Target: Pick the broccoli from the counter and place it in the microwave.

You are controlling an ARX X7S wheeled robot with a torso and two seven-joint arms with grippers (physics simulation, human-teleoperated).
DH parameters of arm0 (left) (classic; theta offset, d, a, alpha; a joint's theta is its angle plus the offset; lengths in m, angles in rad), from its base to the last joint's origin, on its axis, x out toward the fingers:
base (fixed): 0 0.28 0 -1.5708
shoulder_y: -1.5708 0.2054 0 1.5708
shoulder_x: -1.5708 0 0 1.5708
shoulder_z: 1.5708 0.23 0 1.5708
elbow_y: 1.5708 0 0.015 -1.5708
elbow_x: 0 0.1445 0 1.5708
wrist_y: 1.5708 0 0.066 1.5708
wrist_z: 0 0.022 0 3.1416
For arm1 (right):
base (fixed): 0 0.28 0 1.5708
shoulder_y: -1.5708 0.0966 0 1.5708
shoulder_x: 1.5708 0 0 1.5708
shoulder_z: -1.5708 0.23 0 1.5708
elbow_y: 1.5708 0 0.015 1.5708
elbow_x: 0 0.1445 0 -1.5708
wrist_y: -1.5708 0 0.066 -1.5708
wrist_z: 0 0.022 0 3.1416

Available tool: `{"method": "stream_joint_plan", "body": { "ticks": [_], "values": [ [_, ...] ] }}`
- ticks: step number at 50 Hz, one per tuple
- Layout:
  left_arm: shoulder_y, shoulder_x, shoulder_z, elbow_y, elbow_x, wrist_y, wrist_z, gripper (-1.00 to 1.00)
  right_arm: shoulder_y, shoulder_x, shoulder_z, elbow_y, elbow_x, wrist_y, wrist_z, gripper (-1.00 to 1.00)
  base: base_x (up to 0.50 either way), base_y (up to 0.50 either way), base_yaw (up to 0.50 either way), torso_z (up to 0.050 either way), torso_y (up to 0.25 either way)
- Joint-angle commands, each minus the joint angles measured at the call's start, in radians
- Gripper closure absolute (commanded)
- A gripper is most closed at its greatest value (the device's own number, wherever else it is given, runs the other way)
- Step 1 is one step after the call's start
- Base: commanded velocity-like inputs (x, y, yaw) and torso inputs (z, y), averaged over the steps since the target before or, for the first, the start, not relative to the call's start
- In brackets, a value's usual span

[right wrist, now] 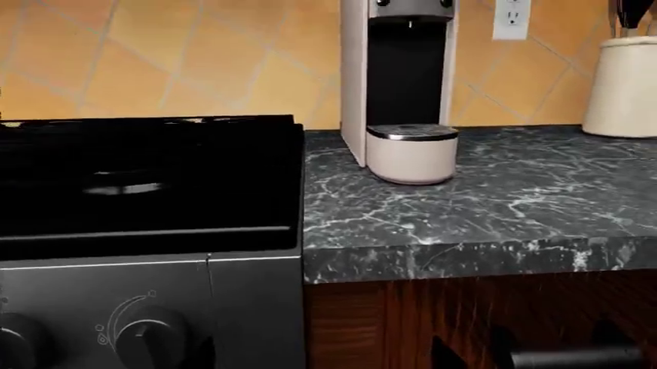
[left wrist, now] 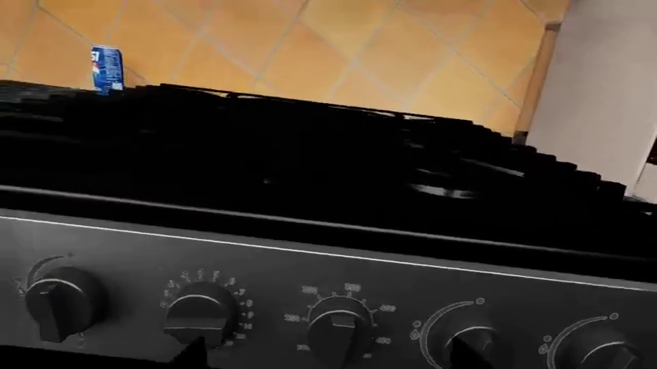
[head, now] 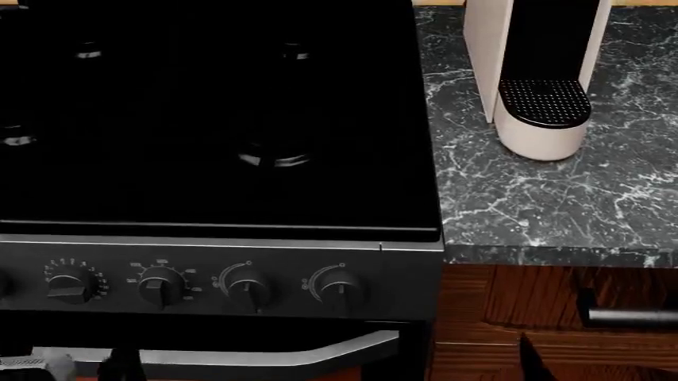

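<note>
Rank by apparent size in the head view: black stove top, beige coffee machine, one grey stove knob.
1. Black glossy stove top, largest.
2. Beige coffee machine, partly cropped at the top edge.
3. Grey round stove knob, smallest.

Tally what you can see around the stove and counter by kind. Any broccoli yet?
Stove knobs: 5
Coffee machine: 1
White crock: 1
Blue can: 1
Wall outlet: 1
Broccoli: 0 in view
Total: 9
</note>
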Motion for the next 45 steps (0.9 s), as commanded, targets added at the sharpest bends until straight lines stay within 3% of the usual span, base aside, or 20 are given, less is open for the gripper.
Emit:
{"method": "stream_joint_plan", "body": {
  "ticks": [1,2,5,6,8,11,17,27,45],
  "values": [
    [-0.042,-0.168,-0.195,0.589,-0.365,-0.456,-0.112,-1.00,-0.017,0.110,0.086,-0.619,0.100,0.441,0.074,-1.00,0.00,0.00,0.00,0.000,0.000],
    [-0.073,-0.198,-0.256,0.653,-0.471,-0.535,-0.161,-1.00,0.005,0.127,0.125,-0.717,0.146,0.548,0.088,-1.00,0.00,0.00,0.00,0.000,0.000],
    [-0.117,-0.256,-0.326,0.728,-0.597,-0.617,-0.216,-1.00,0.051,0.153,0.177,-0.847,0.209,0.697,0.111,-1.00,0.00,0.00,0.00,0.000,0.000],
    [-0.135,-0.278,-0.376,0.750,-0.681,-0.643,-0.256,-1.00,0.067,0.204,0.190,-0.865,0.308,0.714,0.179,-1.00,0.00,0.00,0.00,0.000,0.000],
    [-0.163,-0.318,-0.437,0.777,-0.805,-0.671,-0.325,-1.00,0.089,0.418,0.130,-0.865,0.557,0.607,0.441,-1.00,0.00,0.09,0.00,0.000,0.000],
    [-0.175,-0.391,-0.465,0.801,-0.928,-0.639,-0.425,-1.00,0.094,0.529,0.059,-0.864,0.623,0.505,0.559,-1.00,0.03,0.49,0.00,0.000,0.000],
    [-0.075,-0.557,-0.320,0.802,-0.907,-0.397,-0.524,-1.00,0.089,0.577,0.045,-0.852,0.668,0.455,0.607,-1.00,0.05,0.50,0.00,0.000,0.000],
    [-0.069,-0.553,-0.244,0.787,-0.852,-0.368,-0.543,-1.00,0.090,0.605,0.031,-0.844,0.684,0.432,0.619,-1.00,0.05,0.50,0.00,0.000,0.000],
    [-0.030,-0.588,-0.224,0.787,-0.860,-0.306,-0.557,-1.00,0.091,0.648,-0.016,-0.853,0.693,0.396,0.661,-1.00,0.05,0.50,0.00,0.000,0.000]
  ]
}}
